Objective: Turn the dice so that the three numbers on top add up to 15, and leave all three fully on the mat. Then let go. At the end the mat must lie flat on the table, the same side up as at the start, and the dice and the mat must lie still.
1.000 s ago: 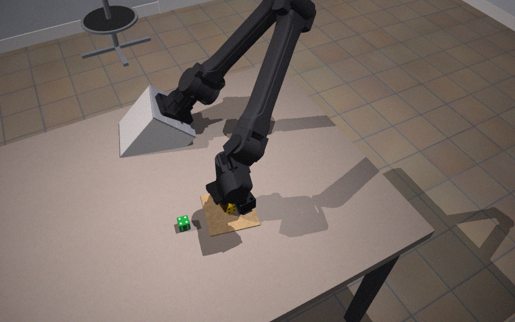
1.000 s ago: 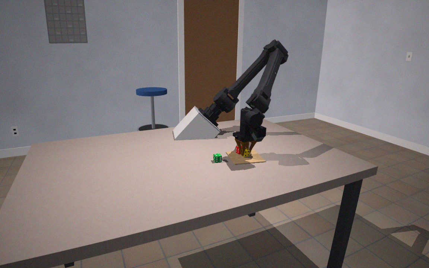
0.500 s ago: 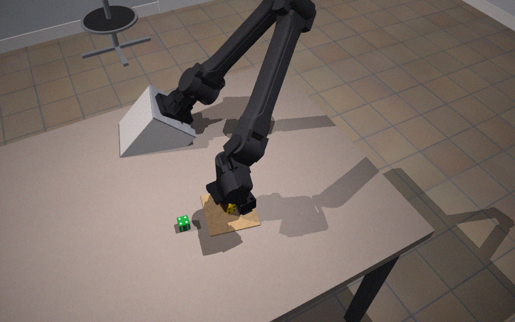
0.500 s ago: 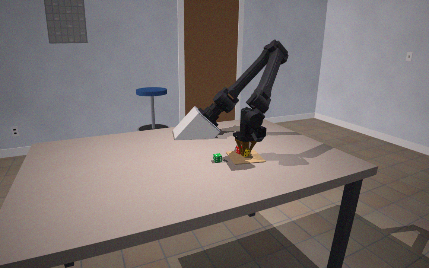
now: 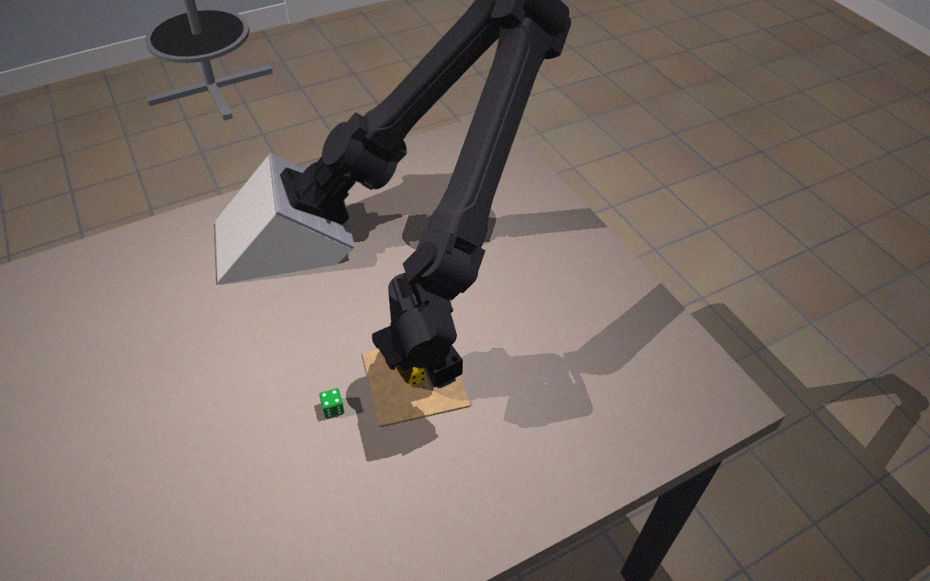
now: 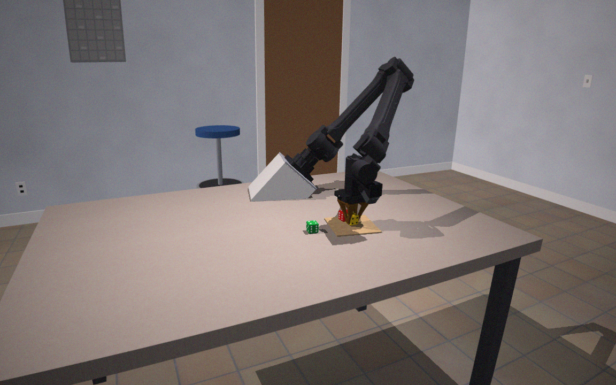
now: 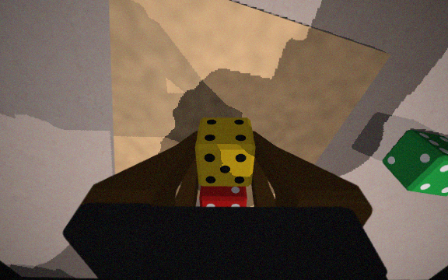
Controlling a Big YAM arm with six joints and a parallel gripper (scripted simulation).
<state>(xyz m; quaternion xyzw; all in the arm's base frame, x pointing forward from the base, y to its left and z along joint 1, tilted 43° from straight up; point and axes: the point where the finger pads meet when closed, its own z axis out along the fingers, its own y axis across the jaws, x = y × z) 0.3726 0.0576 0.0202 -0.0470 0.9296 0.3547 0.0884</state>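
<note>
The tan mat (image 5: 400, 411) (image 6: 344, 231) (image 7: 142, 78) lies on the table under my gripper (image 5: 416, 373) (image 6: 354, 218) (image 7: 225, 139). The gripper points down and is shut on the yellow die (image 5: 417, 376) (image 6: 353, 220) (image 7: 224, 145), low over the mat; whether the die touches the mat I cannot tell. Its four and five faces show in the wrist view. The red die (image 6: 341, 215) (image 7: 223, 199) is just behind it, mostly hidden by the gripper; its top number is unclear. The green die (image 5: 331, 402) (image 6: 312, 226) (image 7: 434, 167) stands off the mat, beside it, with four on top.
The arm rises from a grey wedge-shaped base (image 5: 273, 248) (image 6: 281, 184) at the back of the table (image 5: 165, 448) (image 6: 181, 268). The table's front edge and right corner lie beyond the mat. A stool (image 5: 197, 34) (image 6: 217, 131) stands behind the table.
</note>
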